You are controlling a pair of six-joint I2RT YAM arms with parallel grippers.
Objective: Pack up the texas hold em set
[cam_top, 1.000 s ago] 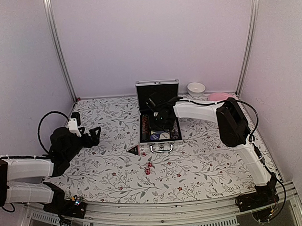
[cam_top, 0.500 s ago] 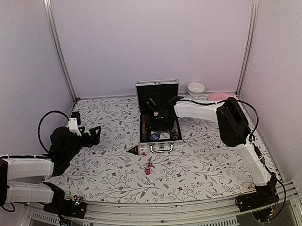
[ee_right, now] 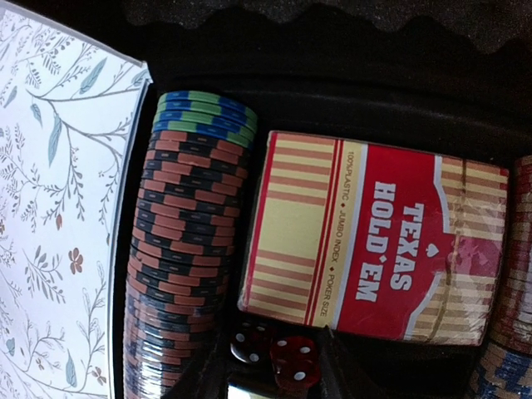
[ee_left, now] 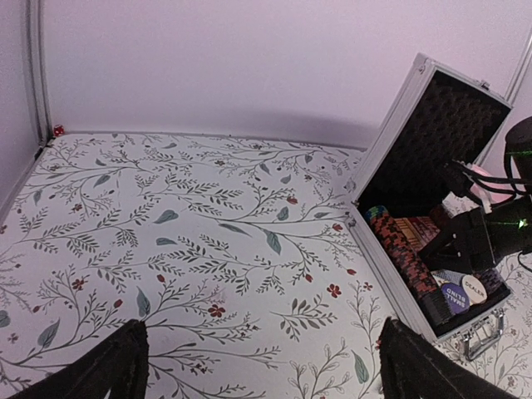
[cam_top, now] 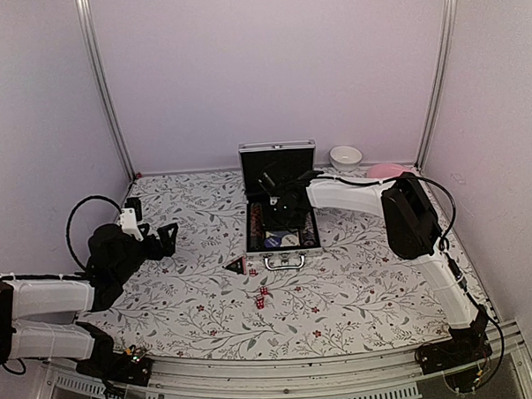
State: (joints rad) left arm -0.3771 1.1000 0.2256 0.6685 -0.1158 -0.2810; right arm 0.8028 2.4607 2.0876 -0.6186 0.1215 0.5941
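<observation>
The silver case (cam_top: 278, 149) stands open at the back middle, its lid (ee_left: 432, 125) upright. Inside lie a row of red, black, green and blue poker chips (ee_right: 187, 249) and the tan-red card pack (ee_right: 374, 241). My right gripper (cam_top: 280, 212) reaches down into the case just in front of the pack. Two red dice (ee_right: 293, 362) fill the gap between its fingers (ee_right: 349, 378). More red dice (cam_top: 261, 295) and the black triangular piece (cam_top: 235, 266) lie on the cloth in front of the case. My left gripper (ee_left: 259, 357) hovers open over bare cloth, left of the case.
A white bowl (cam_top: 345, 156) and a pink plate (cam_top: 387, 170) sit at the back right, behind my right arm. Round dealer buttons (ee_left: 461, 291) lie at the case's front end. Walls and metal posts close the table in on three sides.
</observation>
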